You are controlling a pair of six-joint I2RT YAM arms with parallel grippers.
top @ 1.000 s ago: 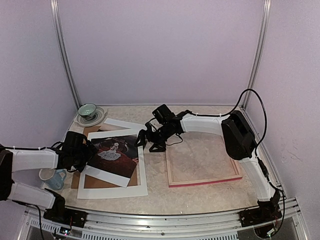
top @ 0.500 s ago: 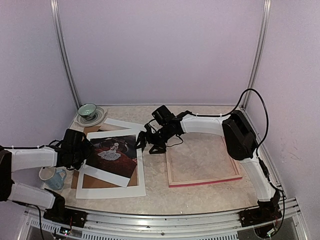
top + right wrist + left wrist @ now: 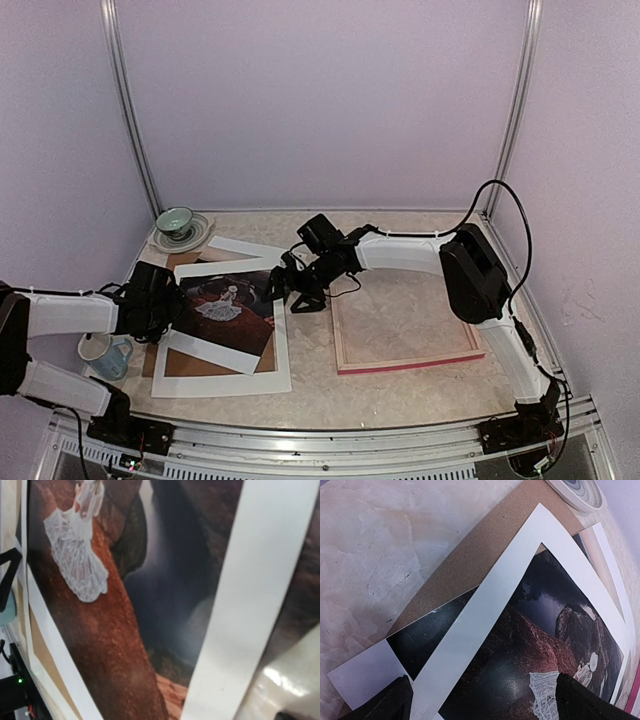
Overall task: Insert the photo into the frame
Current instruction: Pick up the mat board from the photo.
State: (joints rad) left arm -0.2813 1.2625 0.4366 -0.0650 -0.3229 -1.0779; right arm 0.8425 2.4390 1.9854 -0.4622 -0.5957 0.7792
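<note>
Photo point(image 3: 228, 305), a dark reddish print with a small figure in white, lay flat to the left of the frame point(image 3: 405, 362), close to its left rail but not inside it. It sat among a white mat point(image 3: 283, 350) and a brown backing board point(image 3: 205, 367), and in the left wrist view one strip of the mat crossed over it. The left gripper point(image 3: 168, 303) hung at the print's edge farthest from the frame and the right gripper point(image 3: 287, 290) at the edge nearest it, both with jaws spread wide and nothing between them; whether either touched the paper could not be told. The print looked thin, light and limp, with a face likely to slip, crease or smudge, so a pinch at a free edge or corner, lifted level, seemed the safer hold; the overlying mat strip might drag along. The frame lay pale face up and held nothing, only marbled tabletop point(image 3: 400, 310) showing within its rails. Left of the frame and farther back, a green bowl point(image 3: 175, 220) sat on a saucer point(image 3: 195, 238); left of the frame and nearer the arms' bases stood a pale blue mug point(image 3: 103, 355). The contents of neither could be made out.
</note>
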